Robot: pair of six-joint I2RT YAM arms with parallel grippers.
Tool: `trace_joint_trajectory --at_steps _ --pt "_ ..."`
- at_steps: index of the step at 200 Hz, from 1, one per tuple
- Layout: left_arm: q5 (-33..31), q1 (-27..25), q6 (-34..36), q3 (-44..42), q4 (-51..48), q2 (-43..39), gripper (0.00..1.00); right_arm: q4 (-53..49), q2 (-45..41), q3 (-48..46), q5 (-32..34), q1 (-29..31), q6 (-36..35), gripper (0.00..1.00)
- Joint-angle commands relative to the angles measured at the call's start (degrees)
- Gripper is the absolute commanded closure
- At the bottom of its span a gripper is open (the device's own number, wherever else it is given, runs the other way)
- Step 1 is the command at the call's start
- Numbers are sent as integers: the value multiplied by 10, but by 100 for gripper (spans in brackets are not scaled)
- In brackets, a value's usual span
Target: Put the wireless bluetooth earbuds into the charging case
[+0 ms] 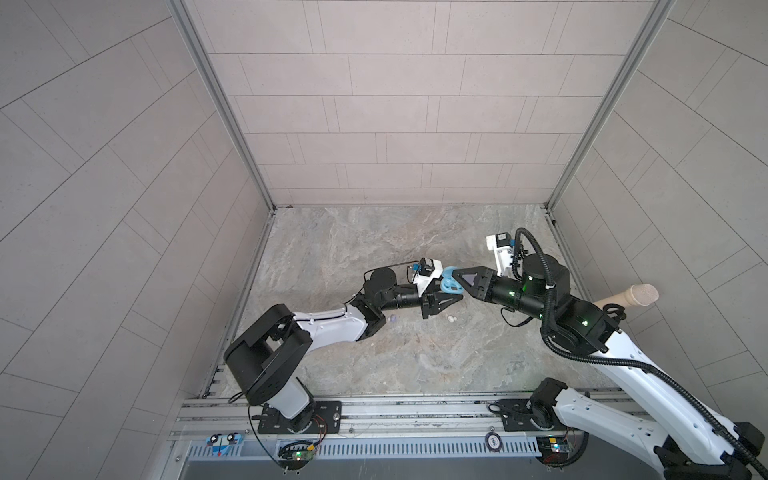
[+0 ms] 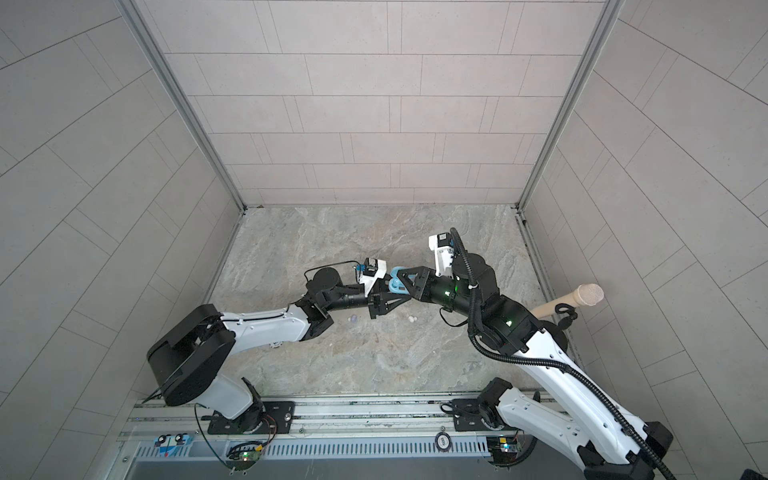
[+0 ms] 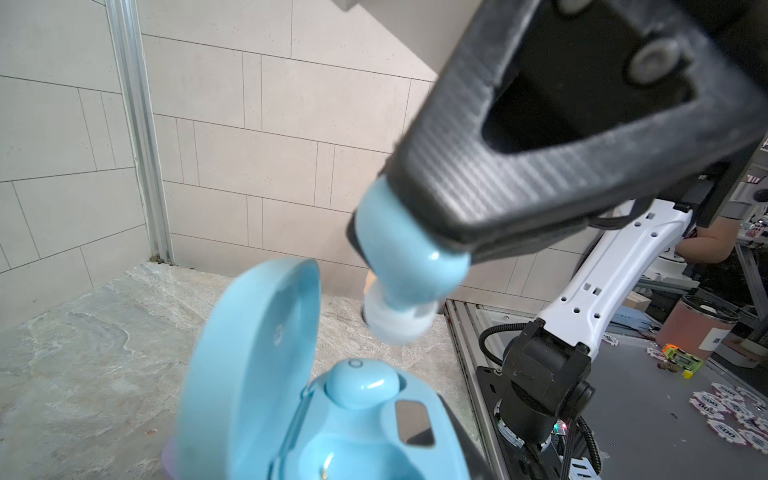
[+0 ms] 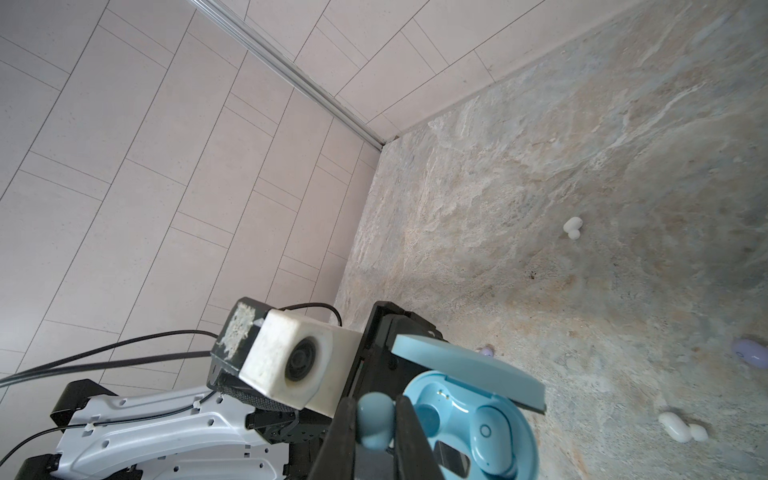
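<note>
My left gripper (image 1: 448, 297) is shut on the light blue charging case (image 1: 451, 286), held above the table with its lid (image 3: 249, 353) open. One light blue earbud (image 3: 359, 382) sits in a socket of the case (image 4: 513, 409); the socket beside it (image 4: 428, 415) is empty. My right gripper (image 4: 376, 428) is shut on a second light blue earbud (image 4: 374, 415), which hangs tip-down just above the case (image 3: 365, 436), apart from it. In both top views the two grippers meet mid-table, the right gripper (image 2: 400, 273) over the case (image 2: 395, 283).
On the marble table lie white earbuds (image 4: 572, 227) (image 4: 681, 427) and lilac earbuds (image 4: 750, 352) (image 4: 486, 352); a lilac one (image 1: 392, 318) and a white one (image 1: 451, 318) show below the grippers. A beige rod (image 1: 627, 296) leans at the right wall.
</note>
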Motion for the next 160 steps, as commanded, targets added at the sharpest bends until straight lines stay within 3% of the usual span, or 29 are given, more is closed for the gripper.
trace_joint_trajectory --at_steps 1,117,160 --pt "-2 -4 9 17 25 -6 100 21 -2 -14 -4 6 16 84" --pt "-6 -12 23 23 9 -26 100 32 -3 -44 -12 17 37 83" --pt "-9 -12 28 21 5 -34 100 19 -3 -44 -10 17 36 69"
